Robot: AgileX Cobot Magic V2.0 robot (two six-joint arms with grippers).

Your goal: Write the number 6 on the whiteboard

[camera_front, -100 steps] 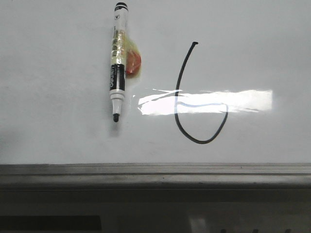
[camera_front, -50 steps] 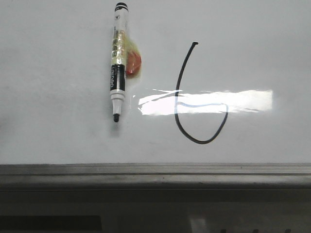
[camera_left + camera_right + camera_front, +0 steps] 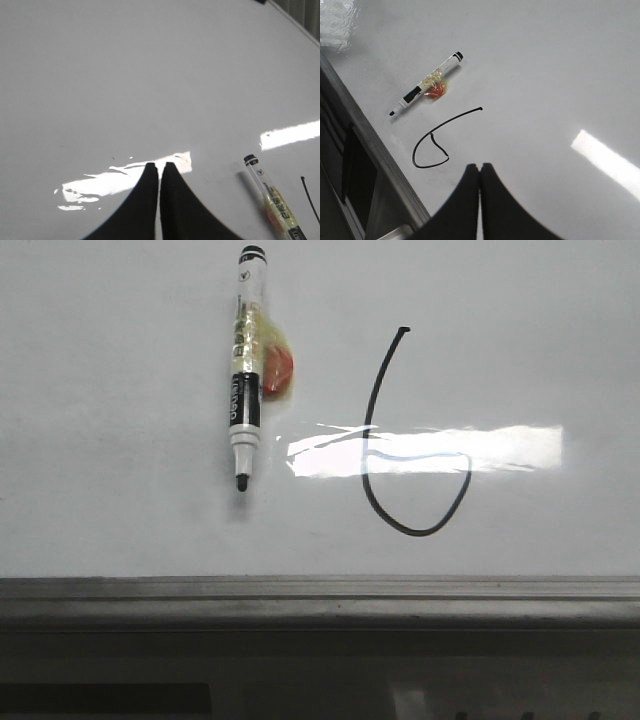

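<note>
A black hand-drawn number 6 stands on the glossy whiteboard; a bright glare crosses its loop. It also shows in the right wrist view. The black-and-white marker pen lies uncapped on the board to the left of the 6, tip toward the near edge, with an orange-yellow blob beside it. The pen also shows in the left wrist view and the right wrist view. My left gripper is shut and empty above the board. My right gripper is shut and empty.
The board's grey metal edge strip runs along the near side, with a dark drop below it. In the right wrist view the strip runs beside the 6. Neither gripper shows in the front view.
</note>
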